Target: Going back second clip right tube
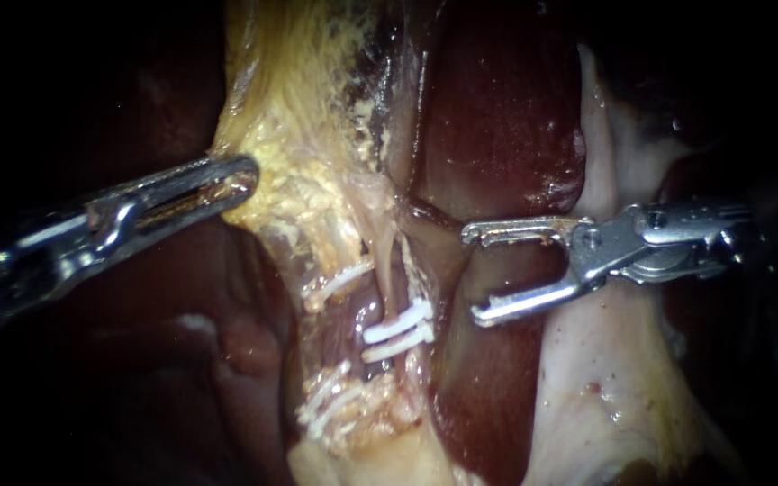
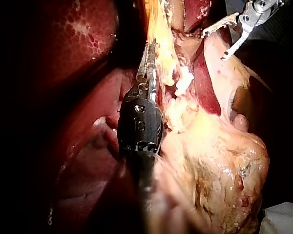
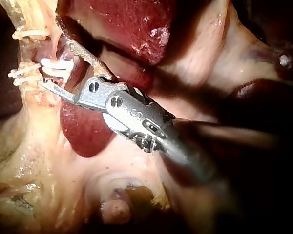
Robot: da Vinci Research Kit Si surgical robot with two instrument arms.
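Close surgical view: the right tube (image 1: pixel 404 270), a thin pale strand, runs down the middle of the field, between yellow tissue (image 1: pixel 317 180) on its left and dark red liver (image 1: pixel 497 117) on its right. Two clips (image 1: pixel 398 329), white and lying side by side, cross the tube low down, one just under the other. The right instrument (image 1: pixel 472 274) comes in from the right and sits just to the right of them, not touching. Its jaws are spread wide and hold nothing, with liver showing in the gap. In the right wrist view, the right instrument (image 3: pixel 55 63) has the two clips (image 3: pixel 56 68) just ahead of its parted jaws. A single clip (image 1: pixel 339 281) lies further left and a little higher, and a cluster of lower clips (image 1: pixel 326 407) sits below it on frayed yellowish tissue. The left instrument (image 1: pixel 240 180) enters from the left, its jaws closed on the left edge of the yellow tissue. In the left wrist view, the left instrument (image 2: pixel 149 48) lies against that yellow tissue (image 2: pixel 168 53), and the right instrument (image 2: pixel 214 46) shows far ahead, jaws apart. Pale tissue (image 1: pixel 605 360) fills the lower right, under the right instrument.
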